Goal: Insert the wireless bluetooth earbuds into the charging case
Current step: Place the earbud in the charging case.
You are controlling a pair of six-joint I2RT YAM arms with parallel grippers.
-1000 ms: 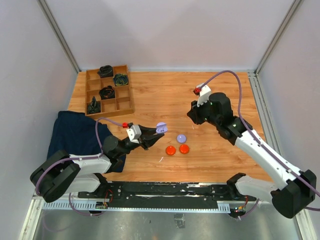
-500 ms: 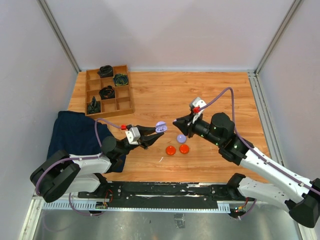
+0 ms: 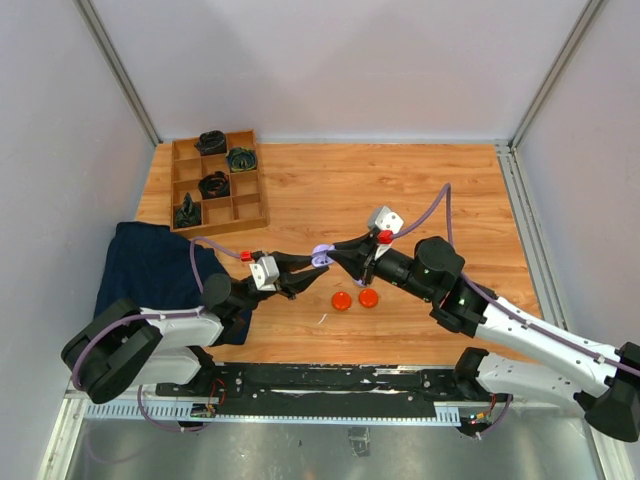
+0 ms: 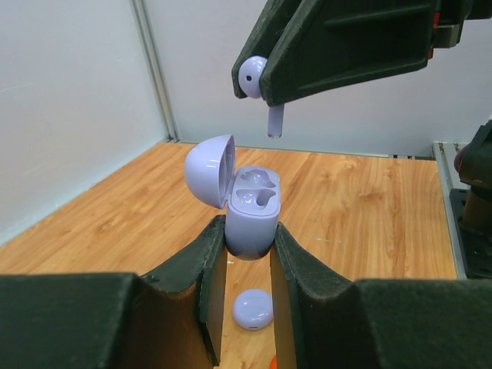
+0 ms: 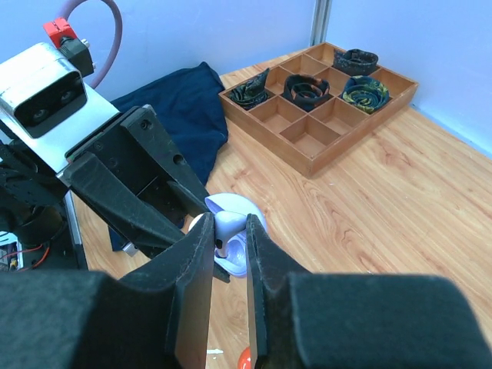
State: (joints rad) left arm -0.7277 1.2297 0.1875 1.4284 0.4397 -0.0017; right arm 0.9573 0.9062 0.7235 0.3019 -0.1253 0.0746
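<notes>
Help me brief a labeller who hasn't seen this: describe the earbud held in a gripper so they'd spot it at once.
Over the wooden table, look mid-air at the centre where both grippers meet. The left gripper holds an open lavender charging case upright; above it the right gripper pinches the earbud. It is tiny, lavender, stem pointing down, unlike the flat round discs on the table.

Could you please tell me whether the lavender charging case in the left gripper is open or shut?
Open: the charging case has its lid swung back, both earbud wells showing.

Wood tray (image 3: 247, 207) w/ black coils (image 3: 213, 184) back-left, navy cloth (image 3: 150, 265) nearer.
</notes>
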